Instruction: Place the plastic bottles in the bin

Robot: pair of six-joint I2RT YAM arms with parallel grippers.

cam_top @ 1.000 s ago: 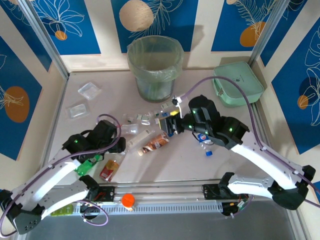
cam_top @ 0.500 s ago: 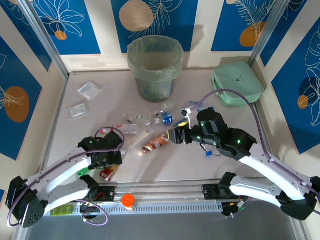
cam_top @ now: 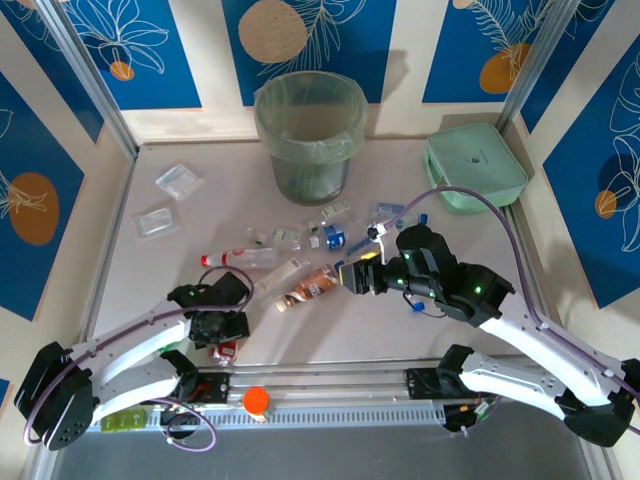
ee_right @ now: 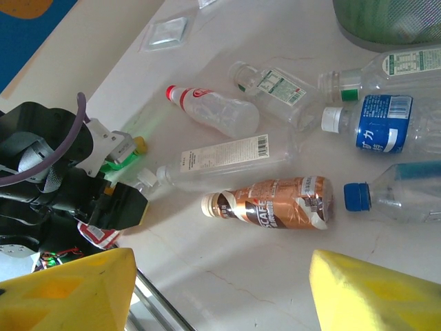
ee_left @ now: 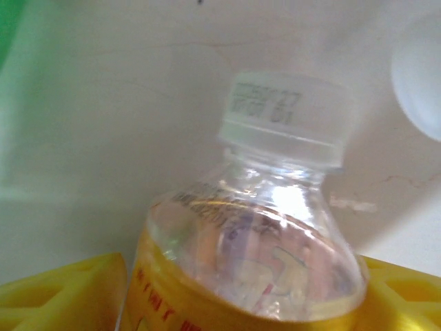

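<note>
- Reaching low, the left tool [cam_top: 220, 330] straddled a white-capped bottle [ee_left: 275, 234]; whether it squeezed, I could not tell.
- Right tool [cam_top: 352, 276] hovered wide, empty, brown bottle [ee_right: 272, 207] just ahead.
- Bin [cam_top: 300, 150] stood well beyond both.

Left wrist view crops the gold-labelled bottle [ee_left: 255, 276] at the bottom edge, and I can't tell whether the pads [ee_left: 55, 296] touch it. Green blur [ee_left: 10, 27] top left, unreadable. From above, my left gripper [cam_top: 220, 335] covers most of that bottle. On the right wrist view, the bin [ee_right: 393, 21] runs off the top edge.
</note>
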